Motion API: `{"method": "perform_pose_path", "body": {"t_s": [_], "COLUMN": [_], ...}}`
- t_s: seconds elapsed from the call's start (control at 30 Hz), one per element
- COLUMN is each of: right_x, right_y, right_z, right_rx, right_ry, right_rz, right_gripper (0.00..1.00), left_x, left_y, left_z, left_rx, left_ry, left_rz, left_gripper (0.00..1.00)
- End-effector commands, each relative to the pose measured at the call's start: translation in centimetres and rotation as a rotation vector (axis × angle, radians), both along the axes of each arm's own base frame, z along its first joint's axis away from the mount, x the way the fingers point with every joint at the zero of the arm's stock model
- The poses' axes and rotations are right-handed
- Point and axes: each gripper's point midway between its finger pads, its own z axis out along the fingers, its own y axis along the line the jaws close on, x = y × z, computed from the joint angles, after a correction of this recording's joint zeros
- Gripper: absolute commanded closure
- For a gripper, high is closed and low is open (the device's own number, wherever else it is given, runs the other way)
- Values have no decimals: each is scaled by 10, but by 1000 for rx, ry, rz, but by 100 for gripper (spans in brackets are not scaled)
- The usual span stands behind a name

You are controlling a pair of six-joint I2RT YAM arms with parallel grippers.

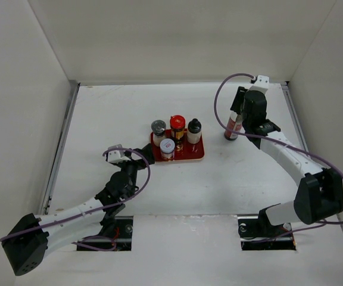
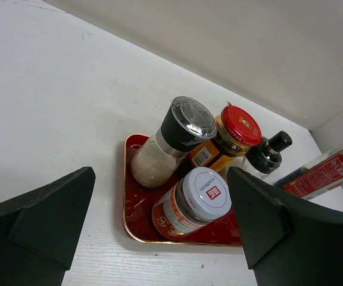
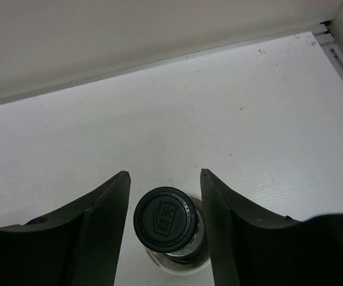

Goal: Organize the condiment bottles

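Fetching the odd one out: right gripper (image 3: 164, 173) straddles the cap of the red-labelled bottle (image 1: 232, 128), which stands far right, well apart from the red tray (image 1: 196, 156) holding four others. It's not pinched yet. Next needs: firm squeeze, lift, carry left. Right arm reaches far, wrist pitched down. Left gripper (image 2: 161, 173) is spread wide, just near-left of the tray.

A robotics lab test cell: a flat white table (image 1: 100, 113) boxed in by plain white panel walls (image 1: 177, 36) (a thin purple cable (image 1: 215, 101) loops loose).
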Motion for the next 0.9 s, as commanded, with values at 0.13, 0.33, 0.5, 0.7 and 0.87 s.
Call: {"method": "perform_pose_path", "body": {"t_s": [0.13,0.33,0.5,0.7,0.87], "right_x": [6,-2,-36,-66,-78], "right_y": [-4,-8,3,56,101], "right_z": [15,45,113,135,130], "right_rx": [18,43,124,157,166], "right_ry": [-54,-125,-284,-308,-288], "right_rz": [-37,-45,11,154,236], "right_gripper": [63,79,80,80,80], "left_x": [1,1,1,2,1], "left_y": [0,2,2,2,7], "left_z": [6,6,6,4,4], "left_rx": [-47,-50,-53,-58,-64], "left_ry": [-25,-27,-23,-21,-24], "left_rz": [2,10,14,16,32], "left_gripper": [4,4,4,3,0]}}
